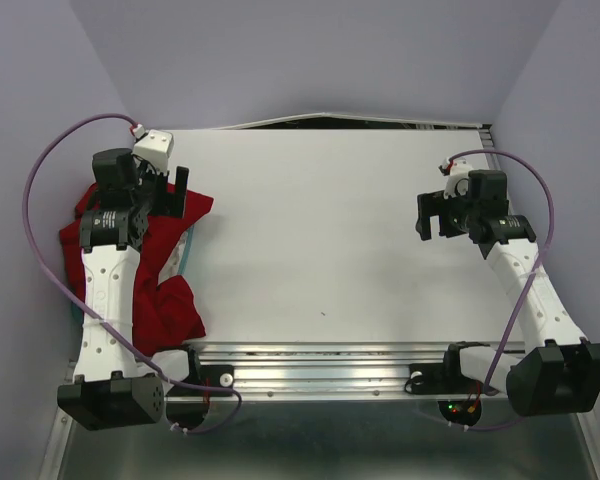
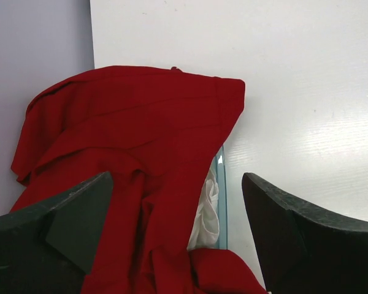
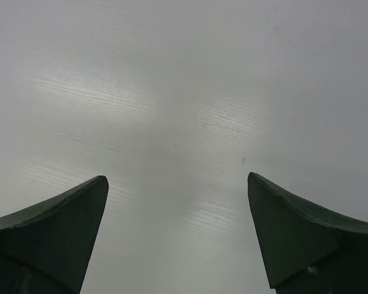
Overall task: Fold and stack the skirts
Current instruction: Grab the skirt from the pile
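Over the skirts my left gripper hung wide, empty — right gripper too; I feared pinching two layers together, or snagging the tub rim.

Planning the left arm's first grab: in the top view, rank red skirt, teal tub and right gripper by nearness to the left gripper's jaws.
1. Red skirt: right under the left gripper, at the table's left edge.
2. Teal tub: rim peeking out from beneath the skirt, slightly nearer the bases.
3. Right gripper: far across, right side.
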